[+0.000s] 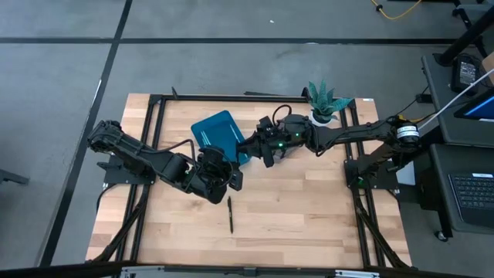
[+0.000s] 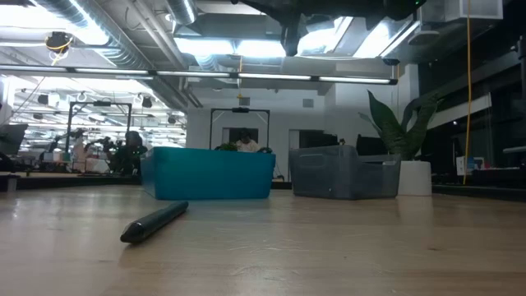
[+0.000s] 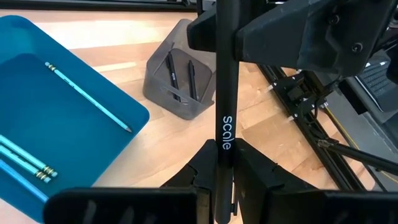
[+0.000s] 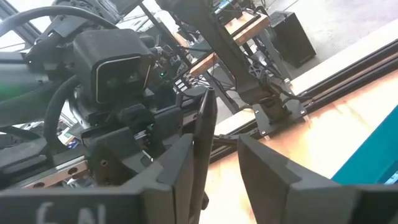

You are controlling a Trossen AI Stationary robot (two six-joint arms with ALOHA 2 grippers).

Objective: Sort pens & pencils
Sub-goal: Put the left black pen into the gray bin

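My left gripper [image 3: 222,163] [image 1: 220,174] is shut on a black pen [image 3: 225,93] printed "scale", above the table's middle. The pen's far end reaches between the fingers of my open right gripper [image 4: 217,163] [image 1: 266,150], close to one finger [image 4: 180,165]. Another black pen [image 1: 230,214] [image 2: 156,222] lies flat on the table nearer the near edge. Two black pens [image 3: 180,78] stand in a grey bin [image 3: 165,93]. Several light blue pencils [image 3: 87,96] lie in the blue tray [image 3: 74,143]. My left gripper pinches the black pen between its two fingers near one end [image 3: 224,152]. The rest of the pen sticks out past the fingertips toward the right gripper, lifted clear of the table. My right gripper has the pen [image 4: 204,124] beside one finger; whether they touch, I cannot tell.
The blue tray [image 1: 220,130] [image 2: 209,173] and the grey bin [image 2: 341,173] sit side by side toward the far edge, with a potted plant [image 1: 324,100] [image 2: 407,140] to their right. A black frame [image 1: 154,139] borders the wooden table. Bare wood lies near the lone pen.
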